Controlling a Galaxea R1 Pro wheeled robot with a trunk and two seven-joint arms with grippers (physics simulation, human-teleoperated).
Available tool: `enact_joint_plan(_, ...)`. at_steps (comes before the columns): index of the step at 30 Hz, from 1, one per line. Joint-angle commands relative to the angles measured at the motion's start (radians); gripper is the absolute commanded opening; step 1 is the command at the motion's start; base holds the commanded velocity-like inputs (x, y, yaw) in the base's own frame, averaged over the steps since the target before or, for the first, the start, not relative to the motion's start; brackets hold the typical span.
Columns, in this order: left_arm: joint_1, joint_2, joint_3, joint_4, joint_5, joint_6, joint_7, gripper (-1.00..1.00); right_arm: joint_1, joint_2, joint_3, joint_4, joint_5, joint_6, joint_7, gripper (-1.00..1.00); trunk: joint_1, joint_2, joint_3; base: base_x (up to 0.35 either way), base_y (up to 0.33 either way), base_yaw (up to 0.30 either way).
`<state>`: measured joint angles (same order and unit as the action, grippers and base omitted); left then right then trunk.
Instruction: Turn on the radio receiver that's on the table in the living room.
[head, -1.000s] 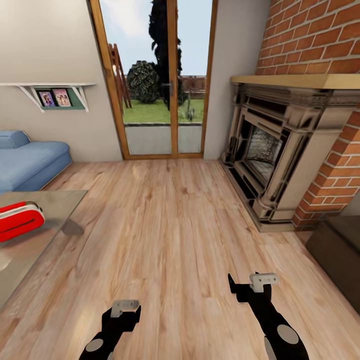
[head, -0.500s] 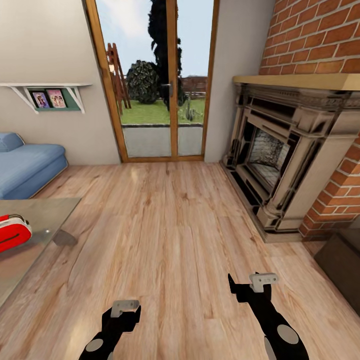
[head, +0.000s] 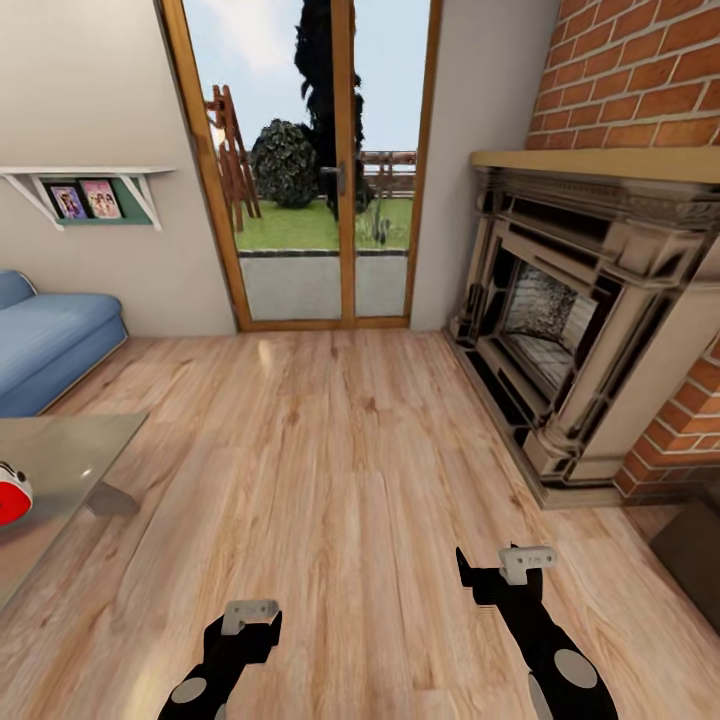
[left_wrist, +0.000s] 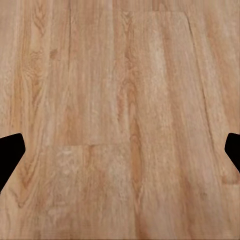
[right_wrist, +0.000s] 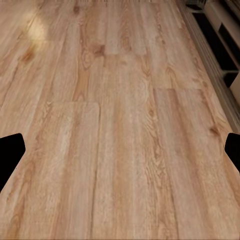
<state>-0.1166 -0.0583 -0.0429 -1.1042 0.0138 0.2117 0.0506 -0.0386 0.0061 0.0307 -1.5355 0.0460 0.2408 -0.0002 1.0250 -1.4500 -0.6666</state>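
Both arms are showing at the bottom edge of the head view. The left gripper (head: 250, 615) is hanging at lower left over bare wood floor (head: 340, 480), and the right gripper (head: 500, 570) is hanging at lower right, slightly higher in the frame. In each wrist view the two dark fingertips are sitting at opposite side edges of the picture (left (left_wrist: 11, 150); right (right_wrist: 11, 150)) with only planks between them, so both grippers are standing spread wide and holding nothing.

The floor is running unobstructed up the centre of the head view from the grippers to the glass door (head: 320, 170) at upper centre. This central lane is the widest open room in the frame.

At the left edge, mid-height, the table (head: 70, 450) is reaching into view with one glossy grey corner and a short leg beneath it. The radio receiver (head: 10, 492) is lying on the table top at the extreme left edge, cut off by the frame so that only a red-and-white sliver is showing; it is well apart from both grippers.

Farther up the left side, a blue sofa (head: 55, 335) is standing against the beige wall, with a white wall shelf (head: 85, 185) carrying two pictures above it.

Along the right side, the fireplace (head: 590, 320) is projecting onto the floor, its base forming a long diagonal boundary, with brick wall (head: 640, 70) above. A dark object is showing at the lower right edge; what it is cannot be told.
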Motion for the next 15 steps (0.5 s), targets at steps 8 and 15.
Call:
enact_joint_plan(8,0.000,0.000,0.000,0.000,0.000,0.000,0.000,1.00,0.000,0.000,0.000,0.000,0.000,0.000,0.000,1.00,0.000,0.000,0.000,0.329,0.000,0.000)
enact_joint_plan(15,0.000,0.000,0.000,0.000,0.000,0.000,0.000,1.00,-0.001,0.000,0.000,0.000,0.000,0.000,0.000,1.00,0.000,0.000,0.000,0.324,0.000,0.000)
